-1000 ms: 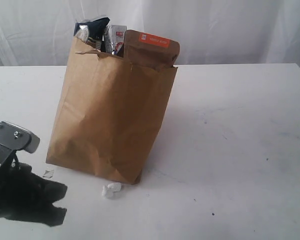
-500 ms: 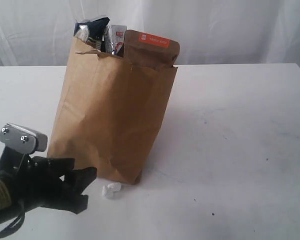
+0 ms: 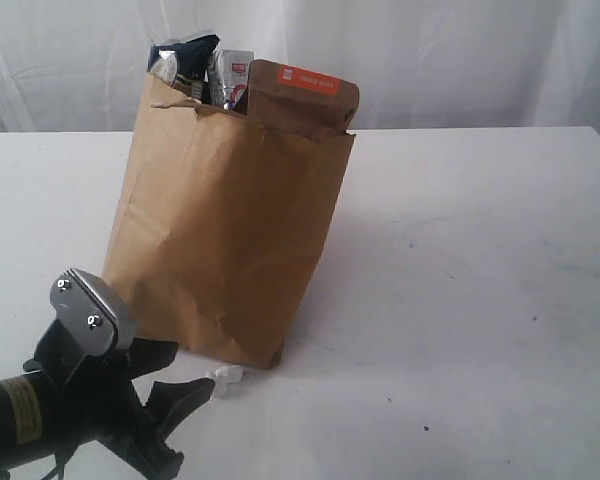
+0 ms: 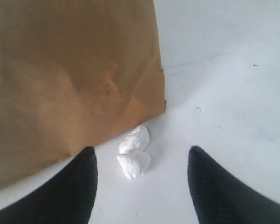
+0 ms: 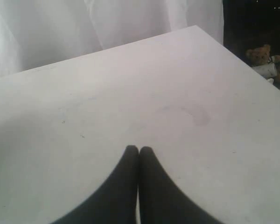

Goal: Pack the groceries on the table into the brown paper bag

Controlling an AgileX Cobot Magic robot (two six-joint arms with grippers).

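Flanking two white bits (image 4: pixel 134 156) just beside the brown paper bag (image 4: pixel 70 79), the left gripper (image 4: pixel 141 150) is spread wide, nothing gripped. The right gripper (image 5: pixel 139 149) is pressed together, empty, over the table (image 5: pixel 186 93); groceries (image 3: pixel 302 95) protrude from the bag.

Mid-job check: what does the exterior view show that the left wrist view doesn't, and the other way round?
Exterior only: the brown paper bag's open top, with the orange-labelled brown pouch and other groceries poking out.
Left wrist only: the left fingers clearly spread, and the white bits seen as two touching pieces ahead of the gap, near the bag's bottom corner.
Both: bag, white bits, table.
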